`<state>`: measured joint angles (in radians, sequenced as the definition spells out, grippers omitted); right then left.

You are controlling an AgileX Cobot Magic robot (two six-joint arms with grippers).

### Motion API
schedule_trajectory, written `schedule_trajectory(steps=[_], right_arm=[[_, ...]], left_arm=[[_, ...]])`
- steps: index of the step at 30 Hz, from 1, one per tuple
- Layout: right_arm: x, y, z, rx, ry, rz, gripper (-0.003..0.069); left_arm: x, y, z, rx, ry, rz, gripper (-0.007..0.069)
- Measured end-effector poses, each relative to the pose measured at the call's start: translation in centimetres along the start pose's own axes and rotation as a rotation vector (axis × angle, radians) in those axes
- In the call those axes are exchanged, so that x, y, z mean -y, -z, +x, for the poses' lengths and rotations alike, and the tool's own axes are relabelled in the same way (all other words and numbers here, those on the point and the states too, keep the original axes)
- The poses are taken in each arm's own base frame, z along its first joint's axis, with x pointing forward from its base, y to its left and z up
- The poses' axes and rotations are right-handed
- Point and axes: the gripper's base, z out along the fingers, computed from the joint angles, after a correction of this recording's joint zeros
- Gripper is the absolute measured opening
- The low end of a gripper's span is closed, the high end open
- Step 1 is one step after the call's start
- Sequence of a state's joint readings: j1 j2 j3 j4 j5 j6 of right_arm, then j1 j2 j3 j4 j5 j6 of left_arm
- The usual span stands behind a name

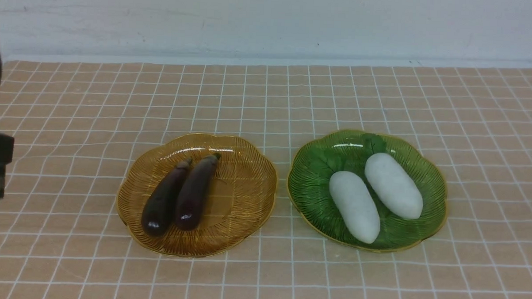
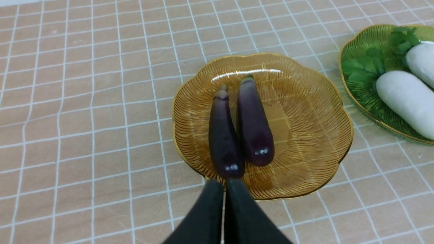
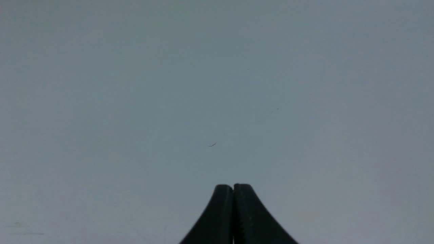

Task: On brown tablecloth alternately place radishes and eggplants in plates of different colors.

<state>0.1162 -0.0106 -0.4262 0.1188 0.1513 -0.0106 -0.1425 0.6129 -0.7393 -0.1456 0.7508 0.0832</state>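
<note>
Two glossy purple eggplants [image 1: 195, 192] lying together on amber plate [image 1: 233, 201], two white radishes [image 1: 354, 206] on green plate [image 1: 432, 190], brown gridded tablecloth [image 1: 270, 273]

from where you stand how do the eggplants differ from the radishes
The eggplants are dark purple and glossy; the radishes are white and duller. The eggplants are slimmer, the radishes plumper. The eggplants lie on the amber plate, the radishes on the green one. Both pairs lie on their sides.

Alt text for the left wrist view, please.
Two dark purple eggplants lie side by side on an amber plate; beside it, a partly visible green plate holds white radishes. The left gripper is shut, over white-gridded tan cloth.
</note>
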Motion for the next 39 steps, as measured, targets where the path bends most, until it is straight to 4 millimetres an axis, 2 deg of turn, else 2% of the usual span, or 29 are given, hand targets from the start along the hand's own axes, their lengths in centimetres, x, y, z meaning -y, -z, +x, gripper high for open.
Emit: schedule_trajectory(steps=[12, 21, 34, 37, 39], right_arm=[[0.0, 0.0, 0.7, -0.045, 0.015, 0.002, -0.0015], [0.0, 0.0, 0.8, -0.056, 0.018, 0.003, -0.0015], [0.0, 0.0, 0.8, -0.056, 0.018, 0.003, -0.0015], [0.0, 0.0, 0.8, -0.056, 0.018, 0.003, -0.0015], [0.0, 0.0, 0.8, -0.056, 0.018, 0.003, -0.0015]], left_arm=[[0.0, 2.5, 5.4, 0.186, -0.016, -0.006, -0.0003], [0.2, 3.6, 6.9, 0.268, -0.006, 0.01, -0.0003], [0.0, 3.5, 7.1, 0.266, -0.034, -0.011, -0.0003], [-0.4, 2.8, 8.0, 0.306, -0.07, -0.054, -0.0003], [-0.7, 1.7, 9.7, 0.355, -0.08, -0.073, -0.0003]])
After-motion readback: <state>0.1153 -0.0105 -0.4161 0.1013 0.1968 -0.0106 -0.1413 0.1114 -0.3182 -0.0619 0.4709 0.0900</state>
